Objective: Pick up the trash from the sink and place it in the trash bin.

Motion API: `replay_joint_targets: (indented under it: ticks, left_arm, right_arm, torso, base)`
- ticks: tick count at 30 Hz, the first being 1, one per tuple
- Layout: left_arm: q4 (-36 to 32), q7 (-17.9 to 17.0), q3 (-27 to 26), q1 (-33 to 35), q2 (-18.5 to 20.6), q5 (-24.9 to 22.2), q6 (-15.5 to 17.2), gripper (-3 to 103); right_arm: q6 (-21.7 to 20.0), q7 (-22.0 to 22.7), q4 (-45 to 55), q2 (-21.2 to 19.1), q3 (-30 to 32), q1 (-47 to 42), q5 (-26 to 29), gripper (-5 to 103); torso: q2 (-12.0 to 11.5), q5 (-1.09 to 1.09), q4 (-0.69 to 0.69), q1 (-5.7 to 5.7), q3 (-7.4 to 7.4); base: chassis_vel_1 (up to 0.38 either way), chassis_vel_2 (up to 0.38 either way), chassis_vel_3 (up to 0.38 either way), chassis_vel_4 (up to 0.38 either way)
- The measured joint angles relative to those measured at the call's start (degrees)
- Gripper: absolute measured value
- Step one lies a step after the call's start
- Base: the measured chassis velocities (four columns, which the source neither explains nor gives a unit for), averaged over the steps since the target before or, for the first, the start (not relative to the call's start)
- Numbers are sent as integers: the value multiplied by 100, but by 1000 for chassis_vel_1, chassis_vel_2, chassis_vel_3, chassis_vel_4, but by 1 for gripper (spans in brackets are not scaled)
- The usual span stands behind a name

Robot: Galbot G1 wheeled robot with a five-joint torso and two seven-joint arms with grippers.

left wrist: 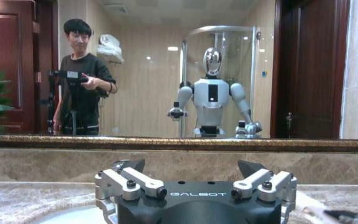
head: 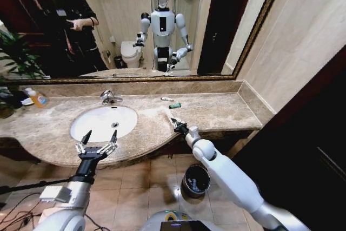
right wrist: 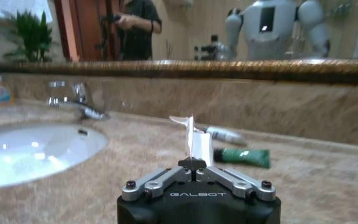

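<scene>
Your right gripper (right wrist: 194,164) is pinched shut on a thin white scrap of trash, a folded paper strip (right wrist: 191,137) that stands up from between the fingertips; in the head view that gripper (head: 175,123) sits above the front edge of the marble counter (head: 216,113), just to the right of the sink (head: 102,123). Two more pieces of trash lie on the counter behind it, well apart from the basin: a green mini tube (head: 174,105) and, just beyond it toward the mirror, a white mini tube (head: 167,99). In the right wrist view you see the same pair past the held strip, the green tube (right wrist: 242,156) nearer and the white one (right wrist: 223,135) behind it, close together. The white oval basin looks bare inside apart from its drain, with the chrome faucet (head: 110,97) at its back rim. The trash bin (head: 195,180) stands on the tiled floor below the counter, beside your right forearm, dark with a shiny rim.

Your left gripper (head: 97,140) hangs over the front lip of the sink with its fingers spread wide and nothing between them; the left wrist view shows the same spread fingers (left wrist: 132,178) above the basin's edge. A clear bottle of orange liquid (head: 38,98) stands at the counter's far left, near a green plant (head: 13,58)
</scene>
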Motion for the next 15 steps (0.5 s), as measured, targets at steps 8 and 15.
replay_joint_targets:
  ticks: [8, 15]
  left_arm:
    - [0, 0, 0, 0, 0, 0, 0, 100]
    - [0, 0, 0, 0, 0, 0, 0, 100]
  right_arm:
    - [-79, -17, 992, -476, 747, -787, 225, 0]
    - [-35, 131, 1629, -845, 1278, -1633, 267, 0]
  torso:
    - [0, 1, -1, 0, 0]
    - [0, 1, -1, 0, -1]
  base:
    - [0, 0, 0, 0]
    - [0, 0, 0, 0]
